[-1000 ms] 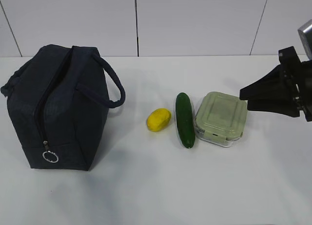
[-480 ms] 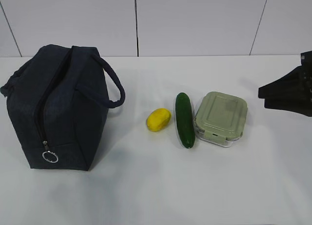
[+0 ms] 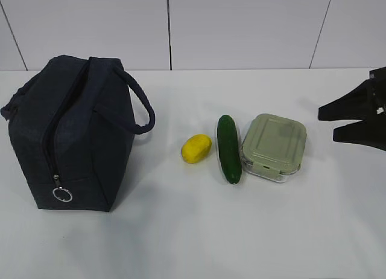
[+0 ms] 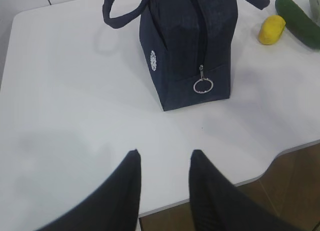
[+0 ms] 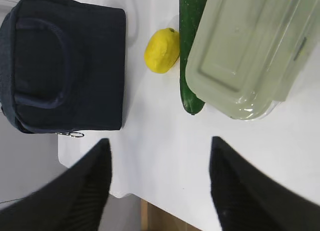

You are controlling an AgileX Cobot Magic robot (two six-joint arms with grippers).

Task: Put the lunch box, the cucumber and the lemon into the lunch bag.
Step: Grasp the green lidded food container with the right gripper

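The navy lunch bag (image 3: 72, 134) stands at the table's left, zipper open, ring pull (image 3: 62, 194) low on its front end. The yellow lemon (image 3: 196, 148), the dark green cucumber (image 3: 228, 148) and the lunch box (image 3: 274, 147) with its sage-green lid lie side by side right of it. My right gripper (image 3: 326, 123) is open and empty at the right edge, right of the lunch box and apart from it. Its wrist view shows the lunch box (image 5: 250, 46), cucumber (image 5: 191, 46), lemon (image 5: 162, 50) and bag (image 5: 62, 66). My left gripper (image 4: 163, 157) is open and empty, well short of the bag (image 4: 187, 46).
The white table (image 3: 193, 230) has its front edge under my left fingers (image 4: 220, 188), with brown floor beyond it. A white panelled wall (image 3: 241, 25) runs behind the table. The bag's two loop handles (image 3: 140, 104) stick out to its sides.
My right gripper drew back to the right, away from the lunch box, and now sits at the right edge with its jaws apart. The objects have not moved.
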